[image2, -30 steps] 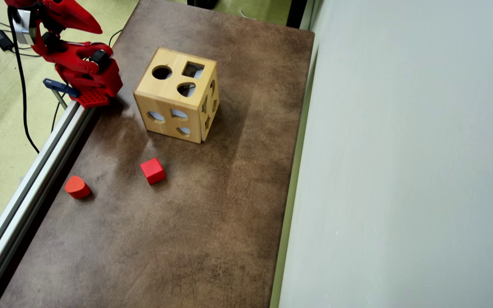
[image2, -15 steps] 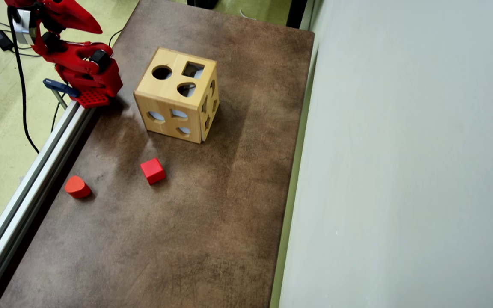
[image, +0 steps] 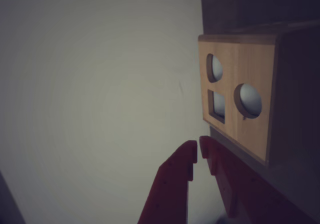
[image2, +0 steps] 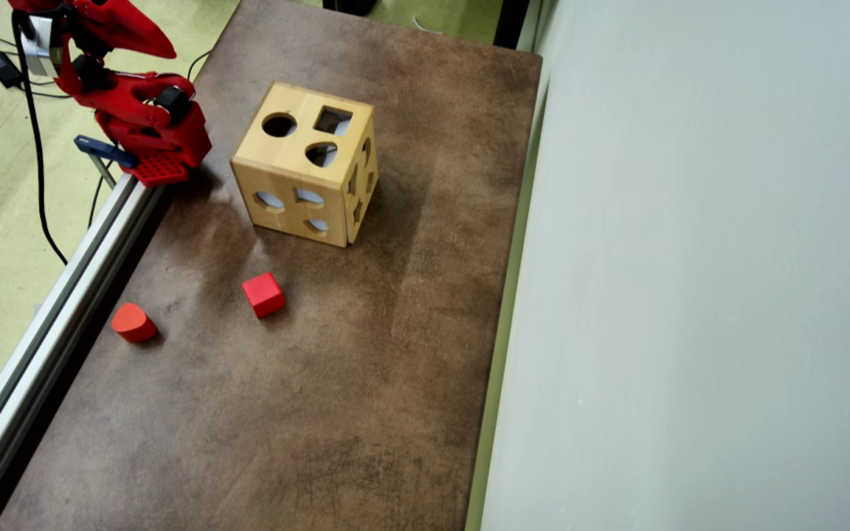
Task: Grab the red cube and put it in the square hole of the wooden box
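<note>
None of the task is done. The wooden box stands with the square hole on top, empty. The red cube lies on the table, well apart from my gripper, fingers pressed together, holding nothing.

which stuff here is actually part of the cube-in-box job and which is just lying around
Part of the job:
- red cube, loose on the table
- wooden box
- square hole in the box's top face
- pincer, nearly closed and empty

Just lying about:
- orange-red rounded block near the metal rail
- cables on the floor
</note>
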Controlling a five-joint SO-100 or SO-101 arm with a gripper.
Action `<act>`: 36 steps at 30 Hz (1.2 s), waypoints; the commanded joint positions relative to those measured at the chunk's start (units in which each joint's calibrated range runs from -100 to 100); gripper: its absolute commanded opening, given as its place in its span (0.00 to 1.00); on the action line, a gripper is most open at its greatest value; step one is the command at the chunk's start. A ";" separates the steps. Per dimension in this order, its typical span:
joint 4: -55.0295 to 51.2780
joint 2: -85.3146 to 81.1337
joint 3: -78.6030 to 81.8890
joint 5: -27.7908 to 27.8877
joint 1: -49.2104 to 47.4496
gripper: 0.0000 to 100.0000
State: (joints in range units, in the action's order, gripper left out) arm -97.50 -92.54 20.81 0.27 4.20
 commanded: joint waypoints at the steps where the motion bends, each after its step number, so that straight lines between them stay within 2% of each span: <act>1: 0.31 10.46 -3.01 0.20 0.48 0.02; 10: 0.23 51.06 -37.18 0.49 10.28 0.02; 12: 0.23 59.80 -43.71 2.39 11.84 0.02; 15: 0.23 71.35 -50.33 9.08 14.52 0.02; 21: 0.31 88.17 -51.67 25.20 16.60 0.02; 25: 0.15 94.71 -51.67 32.82 17.12 0.02; 29: -0.09 99.72 -51.49 36.04 18.01 0.02; 36: 0.23 112.37 -51.40 36.73 19.57 0.02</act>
State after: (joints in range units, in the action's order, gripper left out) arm -97.42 16.61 -28.58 36.65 23.10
